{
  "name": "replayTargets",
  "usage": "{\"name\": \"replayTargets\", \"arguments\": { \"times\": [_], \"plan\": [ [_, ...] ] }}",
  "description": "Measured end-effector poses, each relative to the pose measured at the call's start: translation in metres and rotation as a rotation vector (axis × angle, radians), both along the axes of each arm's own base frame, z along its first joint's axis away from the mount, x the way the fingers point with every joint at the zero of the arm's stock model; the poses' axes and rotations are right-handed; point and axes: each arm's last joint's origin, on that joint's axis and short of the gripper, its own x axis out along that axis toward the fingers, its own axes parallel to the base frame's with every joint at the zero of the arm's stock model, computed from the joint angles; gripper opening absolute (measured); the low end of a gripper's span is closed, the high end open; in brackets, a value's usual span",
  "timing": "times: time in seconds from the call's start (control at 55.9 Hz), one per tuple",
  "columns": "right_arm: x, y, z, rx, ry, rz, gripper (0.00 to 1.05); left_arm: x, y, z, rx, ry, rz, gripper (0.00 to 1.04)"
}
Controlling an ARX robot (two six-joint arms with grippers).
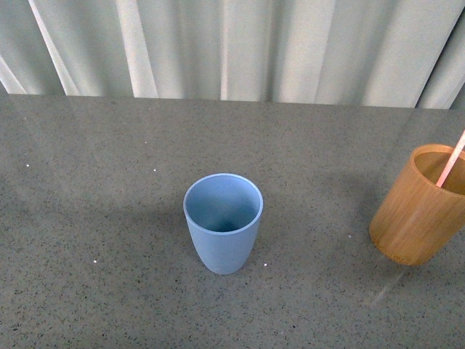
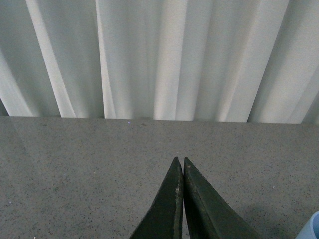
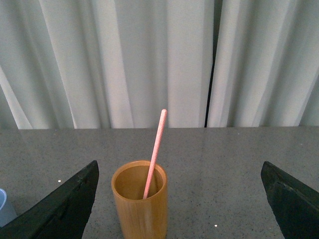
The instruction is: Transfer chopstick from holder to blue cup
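The blue cup (image 1: 223, 223) stands upright and empty in the middle of the grey table; a sliver of it shows in the left wrist view (image 2: 311, 228) and in the right wrist view (image 3: 5, 206). The bamboo holder (image 1: 420, 205) stands at the right edge with one pink chopstick (image 1: 452, 161) leaning in it. In the right wrist view the holder (image 3: 140, 204) and chopstick (image 3: 154, 152) sit between my wide-open fingers; the right gripper (image 3: 179, 199) is empty. My left gripper (image 2: 180, 162) is shut and empty over bare table. Neither gripper shows in the front view.
The grey speckled table (image 1: 109, 218) runs back to a pale pleated curtain (image 1: 232, 43). Bare table lies between the blue cup and the holder.
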Motion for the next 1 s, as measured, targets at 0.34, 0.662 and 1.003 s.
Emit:
{"name": "replayTargets", "arguments": {
  "times": [0.34, 0.662, 1.003],
  "plan": [
    [0.0, 0.0, 0.0, 0.0, 0.0, 0.0, 0.95, -0.024, 0.011, -0.015, 0.0, 0.007, 0.009, 0.04],
    [0.0, 0.0, 0.0, 0.0, 0.0, 0.0, 0.95, -0.038, 0.011, -0.008, 0.001, -0.019, 0.009, 0.04],
    [0.0, 0.0, 0.0, 0.0, 0.0, 0.0, 0.95, -0.05, 0.011, -0.005, 0.001, -0.029, 0.009, 0.04]
  ]
}}
